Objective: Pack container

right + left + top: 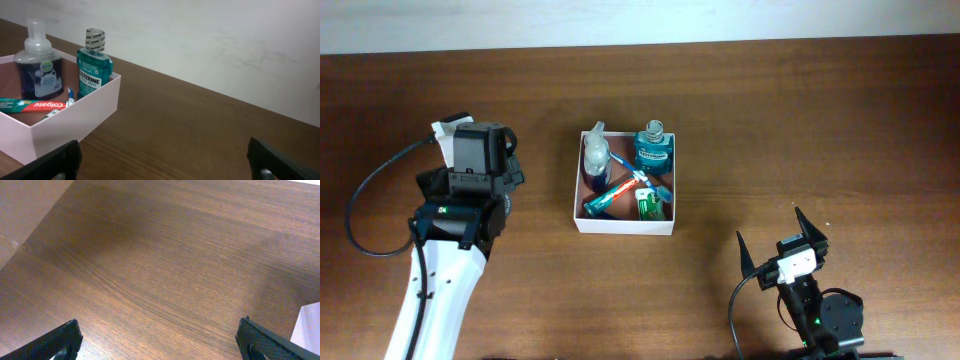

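Observation:
The container [623, 226], a shallow white box with a reddish-brown inside, sits mid-table. Inside it a clear pump bottle [596, 158] and a teal mouthwash bottle [654, 148] stand upright along the far side. A red and white toothpaste tube [612, 195] and a green packet [650, 206] lie flat in front of them. My right gripper [770, 228] is open and empty, to the front right of the box. The right wrist view shows the box wall [75, 120] to its left. My left gripper [159, 340] is open over bare wood, with a white box corner [307, 330] at its right.
The left arm [470, 190] stands well left of the box. A pale wall [640, 20] runs behind the table's far edge. Bare brown wood surrounds the box on all sides.

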{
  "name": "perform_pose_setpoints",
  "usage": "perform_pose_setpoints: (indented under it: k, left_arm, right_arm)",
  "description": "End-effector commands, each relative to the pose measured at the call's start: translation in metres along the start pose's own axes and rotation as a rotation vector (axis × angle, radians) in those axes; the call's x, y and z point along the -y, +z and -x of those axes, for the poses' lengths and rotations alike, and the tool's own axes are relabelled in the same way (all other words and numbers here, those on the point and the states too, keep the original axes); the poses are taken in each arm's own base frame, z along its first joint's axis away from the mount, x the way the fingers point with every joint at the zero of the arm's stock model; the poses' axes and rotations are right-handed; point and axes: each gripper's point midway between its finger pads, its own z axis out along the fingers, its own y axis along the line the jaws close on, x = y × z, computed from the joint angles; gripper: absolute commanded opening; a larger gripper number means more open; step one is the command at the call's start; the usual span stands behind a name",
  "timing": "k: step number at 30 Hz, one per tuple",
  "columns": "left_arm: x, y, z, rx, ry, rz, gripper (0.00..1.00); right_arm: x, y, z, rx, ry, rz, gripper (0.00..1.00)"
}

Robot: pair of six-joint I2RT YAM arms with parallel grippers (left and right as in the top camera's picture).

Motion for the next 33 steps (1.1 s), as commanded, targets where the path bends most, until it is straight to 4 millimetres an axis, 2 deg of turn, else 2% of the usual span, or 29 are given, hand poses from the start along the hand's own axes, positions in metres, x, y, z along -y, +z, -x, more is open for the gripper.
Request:
perform_pose_setpoints:
  k: [1,30,33]
  left_arm:
    - [-0.0025,-0.0014,0.0056,0.012,-0.021,0.012,0.99]
    - [-0.0025,-0.001,0.0046,0.009,-0.019,0.013,0.99]
    - [-0.007,-0.0108,0.0097,0.037,-0.036,0.003,1.0]
  right_arm:
    - [0.0042,-0.0004,-0.003,-0.008,0.001,-0.023,0.99]
    - [0.0042,-0.0003,-0.0031,-0.009,0.001,-0.023,0.99]
    - [0.0042,-0.0003,-0.0031,-0.009,0.001,-0.023,0.99]
